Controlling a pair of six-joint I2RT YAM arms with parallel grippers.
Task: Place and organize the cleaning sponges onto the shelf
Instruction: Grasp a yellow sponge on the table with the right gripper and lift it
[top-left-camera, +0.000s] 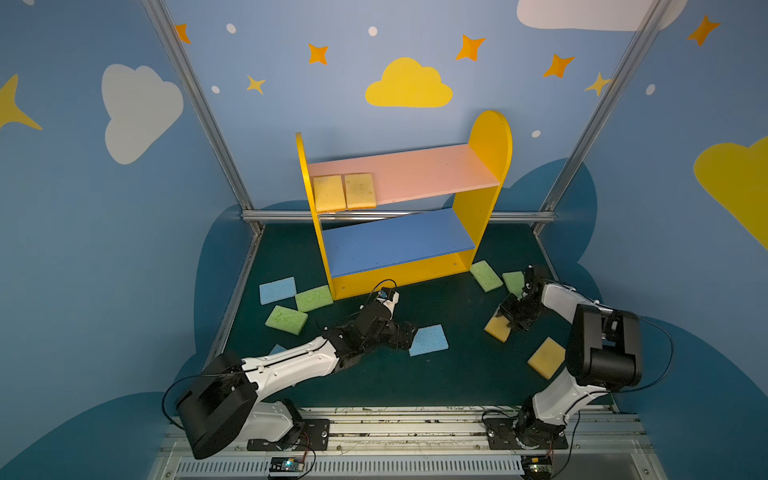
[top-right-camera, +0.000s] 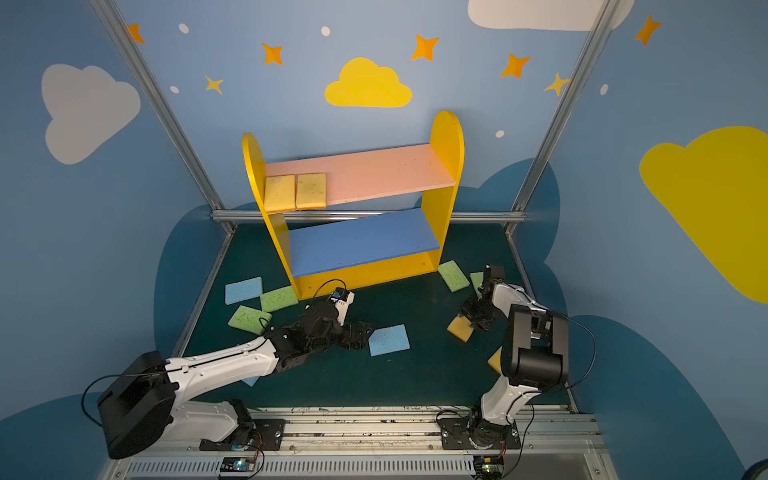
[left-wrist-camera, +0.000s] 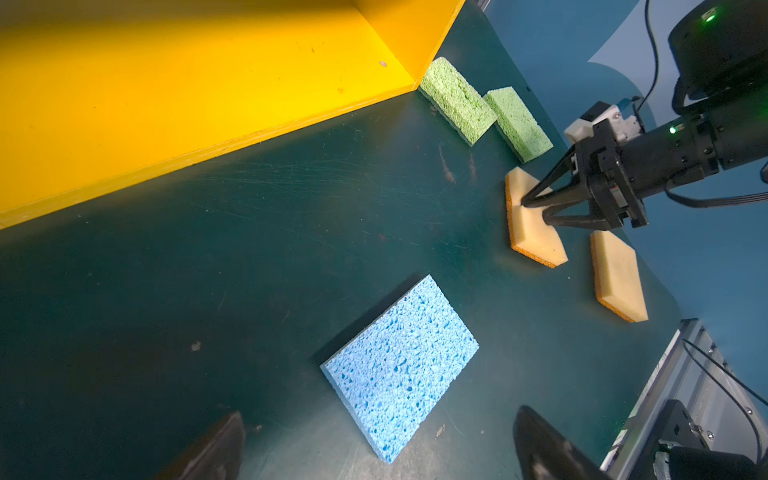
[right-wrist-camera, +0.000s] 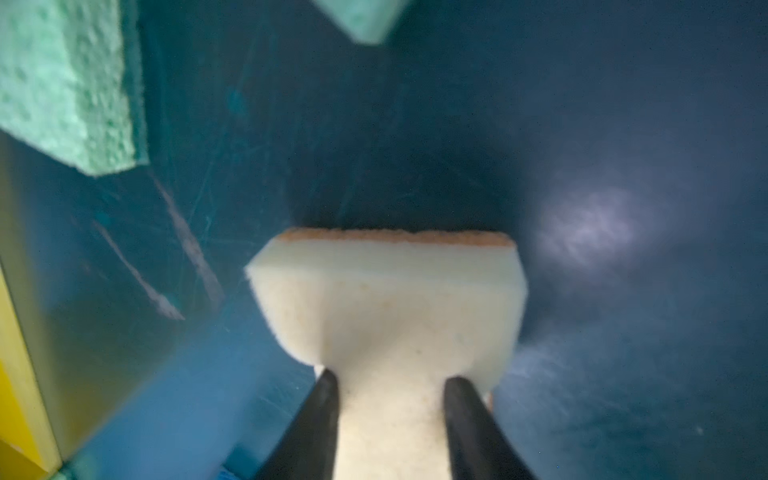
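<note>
I'm seeing two yellow sponges lying side by side on the pink board of the shelf, and a third yellow sponge being squeezed in my right gripper.

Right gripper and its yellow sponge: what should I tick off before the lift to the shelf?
1. Right gripper pinching the held yellow sponge: ok, foam squeezed between its fingers.
2. Held sponge clear of the table: cannot tell.
3. Loose yellow sponge apart from it: ok.
4. Pink upper board has room beside two shelved yellow sponges: ok.
5. Left gripper open, apart from the right one: ok.
</note>
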